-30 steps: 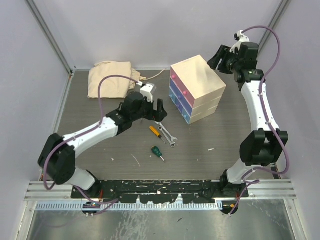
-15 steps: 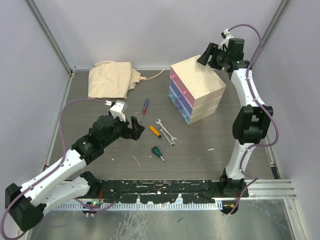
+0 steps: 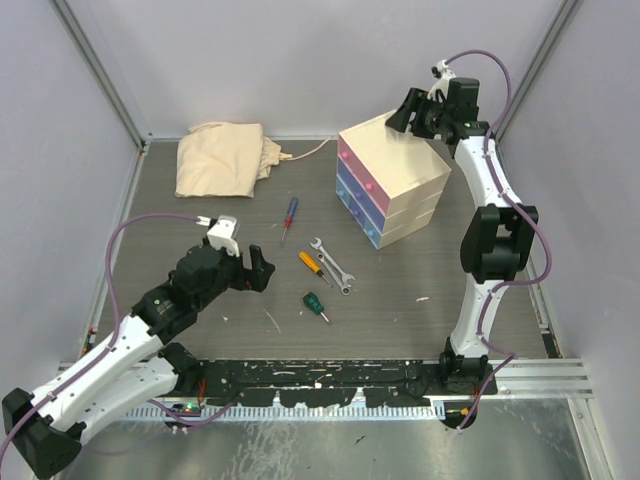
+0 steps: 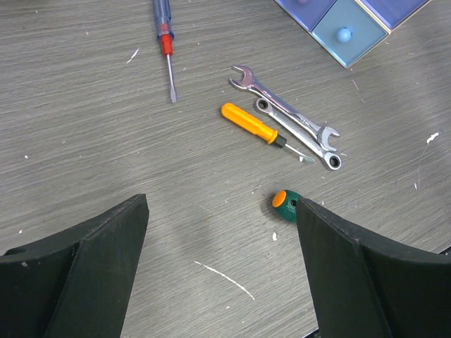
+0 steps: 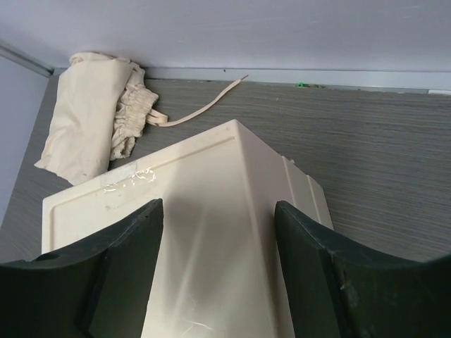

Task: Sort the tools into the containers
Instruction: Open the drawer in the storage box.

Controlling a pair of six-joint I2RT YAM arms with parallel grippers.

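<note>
The cream chest (image 3: 400,165) stands at the back right with its pink (image 3: 352,163), blue (image 3: 360,193) and light-blue (image 3: 371,230) drawers shut. On the table lie a blue-handled screwdriver (image 3: 288,215), an orange-handled screwdriver (image 3: 311,264), two silver spanners (image 3: 333,264) and a stubby green screwdriver (image 3: 316,304). My left gripper (image 3: 258,272) is open and empty, left of these tools; its wrist view shows them all (image 4: 250,124) ahead of it. My right gripper (image 3: 400,112) is part open, its fingers astride the chest's back edge. No pliers or adjustable wrench show.
A cream cloth bag (image 3: 222,158) with a drawstring lies at the back left, also in the right wrist view (image 5: 91,116). Grey walls close in the table at the back and both sides. White scuffs mark the table.
My left arm has drawn back toward the near left, away from the tools, and the blue-handled screwdriver lies uncovered. My right gripper has moved left over the chest's back corner.
</note>
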